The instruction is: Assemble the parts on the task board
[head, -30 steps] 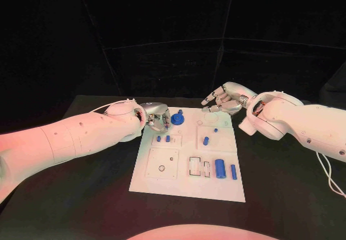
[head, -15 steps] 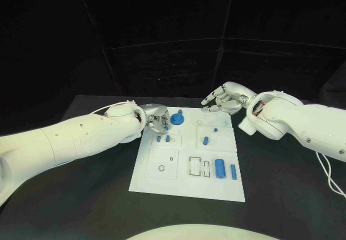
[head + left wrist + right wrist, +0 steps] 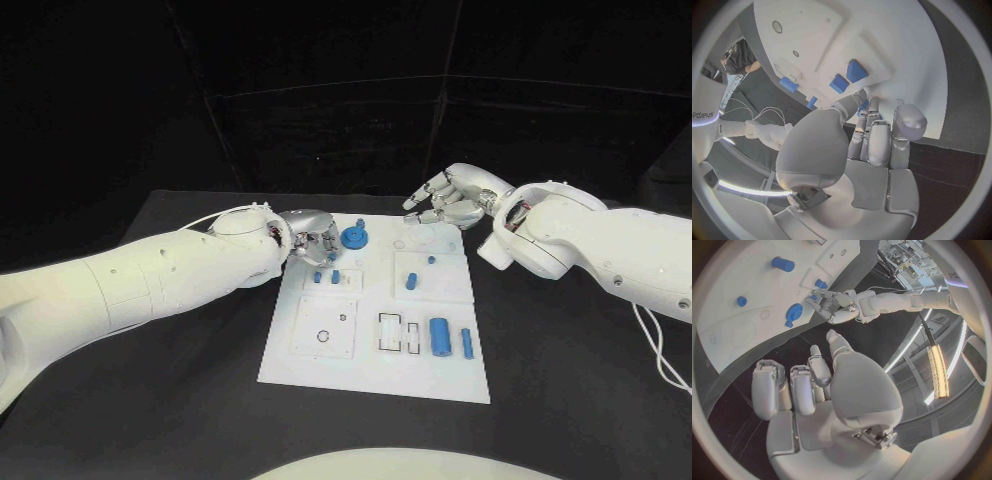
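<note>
The left robot hand point(image 3: 309, 243) hovered over the board point(image 3: 378, 375) at its far left corner, fingers curled beside small blue parts point(image 3: 326, 278), apparently holding nothing. The right robot hand point(image 3: 454, 203) hung empty, fingers loosely curled, past the far edge. Likely step: picking a part; next needs a clean pinch.

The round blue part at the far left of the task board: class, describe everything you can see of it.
The round blue part looks like a smooth plastic disc with a short knob rising from its middle. It sits on the white task board near its far edge, left of centre. The left hand is right beside it, fingers curled close; whether they touch it cannot be told. In the right wrist view a separate small blue part stands beside the disc.
</note>
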